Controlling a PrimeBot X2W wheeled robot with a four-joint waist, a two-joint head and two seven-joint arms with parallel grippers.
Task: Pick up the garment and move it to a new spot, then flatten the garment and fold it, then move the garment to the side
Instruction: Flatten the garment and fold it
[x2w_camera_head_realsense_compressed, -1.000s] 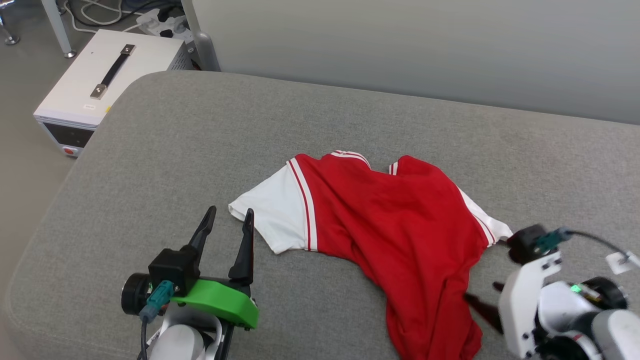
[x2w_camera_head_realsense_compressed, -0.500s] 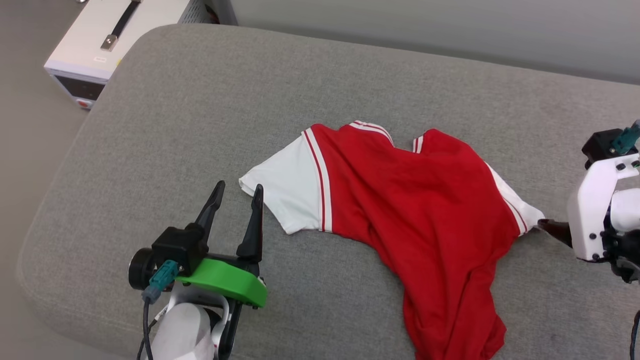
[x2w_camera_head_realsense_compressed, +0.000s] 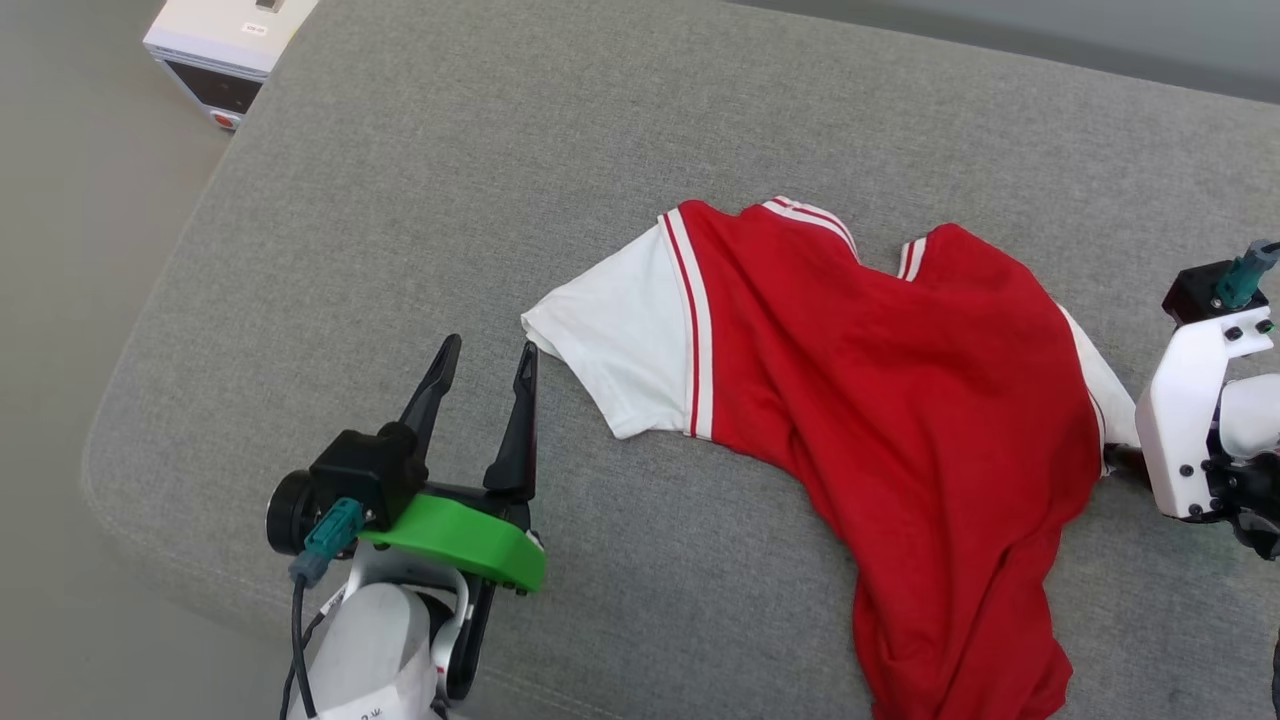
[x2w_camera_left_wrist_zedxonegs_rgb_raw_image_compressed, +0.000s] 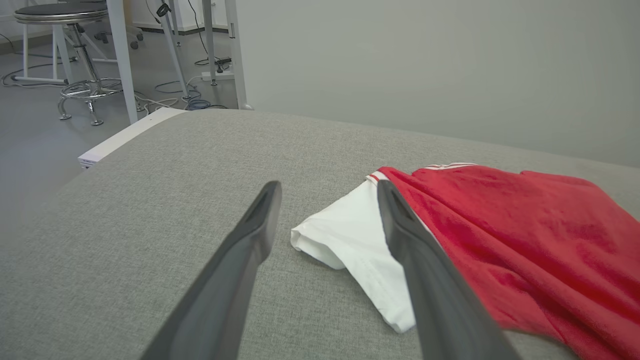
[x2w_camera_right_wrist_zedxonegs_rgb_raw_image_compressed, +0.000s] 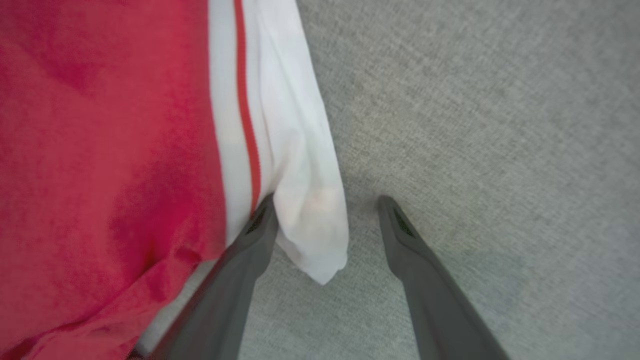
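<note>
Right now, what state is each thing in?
shirt: unfolded, rumpled, lying on the cushion.
left tool: open, empty, beside the white sleeve.
right tool: open, the end of the other sleeve between its fingers, not gripped.

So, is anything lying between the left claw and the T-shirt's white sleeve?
No: only bare grey cushion between the open left claw and the white sleeve, seen in the head view.

A grey fabric cushion (x2w_camera_head_realsense_compressed: 450, 180) sits beside a white box-shaped unit (x2w_camera_head_realsense_compressed: 225, 40); a black-topped chrome stool (x2w_camera_left_wrist_zedxonegs_rgb_raw_image_compressed: 60, 10) stands on the floor (x2w_camera_left_wrist_zedxonegs_rgb_raw_image_compressed: 30, 130) beyond.
</note>
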